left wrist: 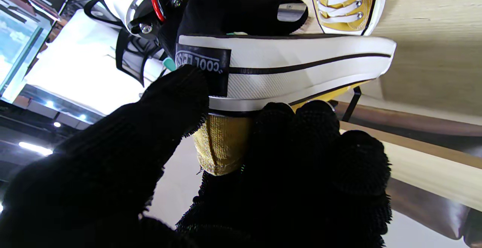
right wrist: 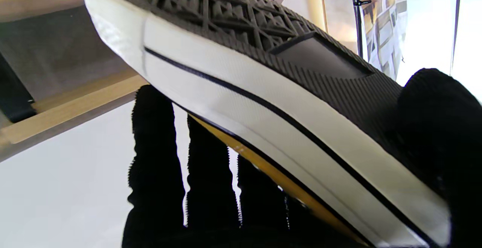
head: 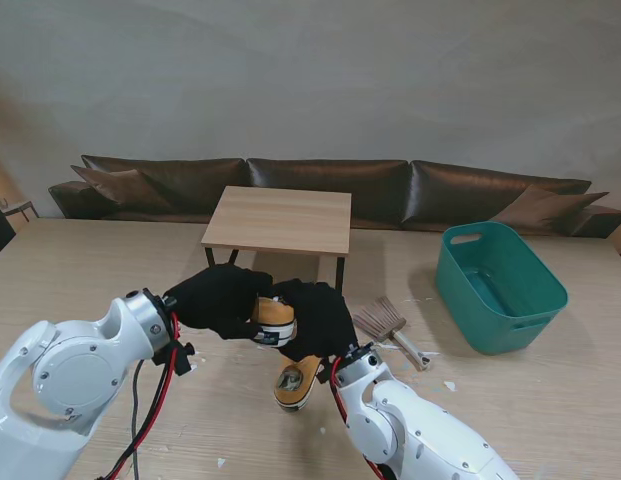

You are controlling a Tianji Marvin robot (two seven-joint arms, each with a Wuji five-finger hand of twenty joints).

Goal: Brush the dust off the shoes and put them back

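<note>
Held off the table [head: 80, 270] between both black knit-gloved hands: a mustard canvas shoe [head: 273, 322], near the centre of the stand view. Left hand [head: 218, 298] closed around the heel end from 9 o'clock, right hand [head: 318, 318] clamped around the middle from 3 o'clock, the two gloves nearly touching over it.

Seen from the left wrist: shoe [left wrist: 286, 71] on its side, thick white rubber sidewall with thin black stripes, black heel patch lettered in white, ribbed yellow canvas at the heel. Thumb pressed on the patch, other fingers [left wrist: 320, 127] curled under the canvas, one fingertip of the right hand [left wrist: 241, 14] with a bare metal pad on the sole side.

Seen from the right wrist: sole of the shoe [right wrist: 263, 101] tilted, dark rubber tread in a lattice and fine ridges, smooth white foxing with a dark line, a strip of yellow upper beneath. Right hand [right wrist: 211, 203] gripping, three fuzzy fingers along the upper, thumb on the tread.

Second shoe [head: 296, 381] [left wrist: 348, 3] lying on the pale wood-grain table at 6 o'clock of the held one, white laces and metal eyelets visible from the left wrist.

At 3 o'clock: a brush [head: 391, 328] with fanned brown bristles and a pale handle, flat on the table. Farther toward 3 o'clock, a teal plastic basket [head: 500, 290], rounded-rectangular with handle slots. At 12 o'clock, a small wooden stand [head: 280, 220] on dark legs; beyond it, a brown leather sofa [head: 330, 185].
</note>
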